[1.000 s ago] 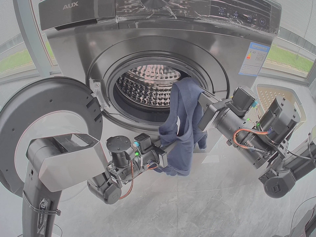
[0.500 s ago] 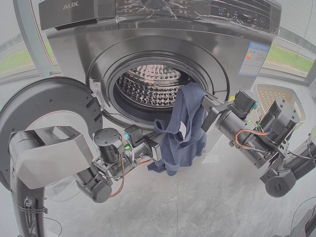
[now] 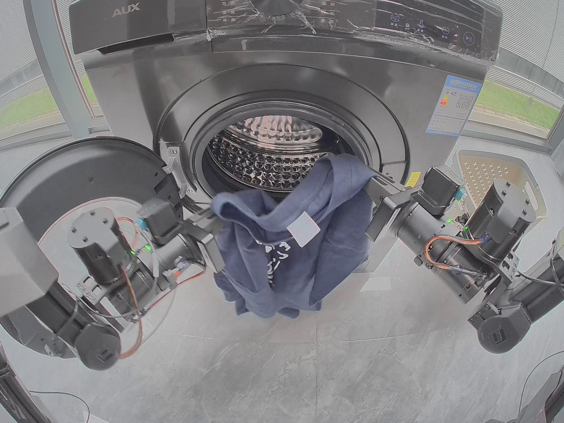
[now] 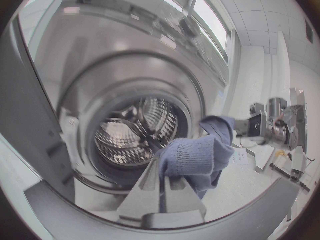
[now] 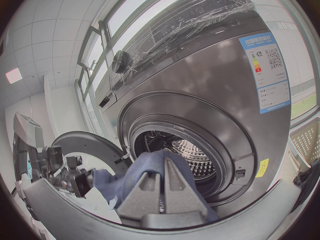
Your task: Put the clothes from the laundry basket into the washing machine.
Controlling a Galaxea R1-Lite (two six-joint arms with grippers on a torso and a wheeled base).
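A dark blue shirt (image 3: 294,248) with a white tag hangs spread between my two grippers, just in front of the washing machine's open drum (image 3: 270,151). My left gripper (image 3: 214,221) is shut on the shirt's left edge, near the door hinge. My right gripper (image 3: 369,182) is shut on its right edge, at the drum opening's right rim. In the left wrist view the blue cloth (image 4: 196,154) bunches at the left gripper (image 4: 162,170), with the drum behind. The right wrist view has the right gripper (image 5: 162,167) pinching the shirt (image 5: 146,165) in front of the drum opening.
The washer door (image 3: 82,177) stands swung open at the left, close behind my left arm. A pale laundry basket (image 3: 487,174) sits on the floor at the right, beside the machine. Grey tiled floor (image 3: 329,359) lies open below the shirt.
My left gripper has pulled the shirt's edge left and upward, spreading the bunched shirt wide. The right gripper has sunk slightly and kept its hold.
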